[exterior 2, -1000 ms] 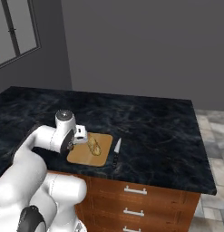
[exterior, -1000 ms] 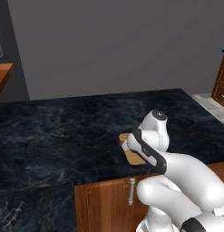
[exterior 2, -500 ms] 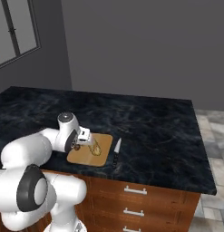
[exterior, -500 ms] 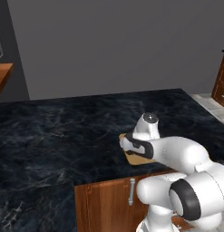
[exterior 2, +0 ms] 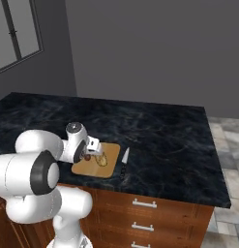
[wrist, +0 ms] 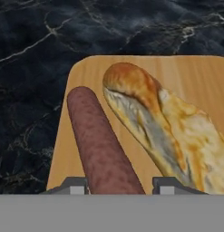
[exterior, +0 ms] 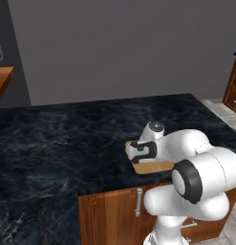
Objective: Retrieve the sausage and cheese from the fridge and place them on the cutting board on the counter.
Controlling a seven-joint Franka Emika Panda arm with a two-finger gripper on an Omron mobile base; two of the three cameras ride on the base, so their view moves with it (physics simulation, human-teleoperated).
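Note:
The dark reddish-brown sausage lies flat on the left part of the tan cutting board, which rests on the black marble counter. My gripper hovers low over the board with its jaws open a little. One fingertip stands on each side of the sausage's near end, and a thin gap shows on the right. From the right base view, the gripper is at the board's left end, with the sausage under it. The hand covers the board's left end. The cheese and the fridge are out of view.
A longer tan crusty piece lies on the board right beside the sausage. A knife rests on the counter just right of the board. The counter's front edge and wooden drawers are close below.
The arm has folded forward and the hand has come down to the board's left end with the sausage. The fingers now stand slightly wider around it.

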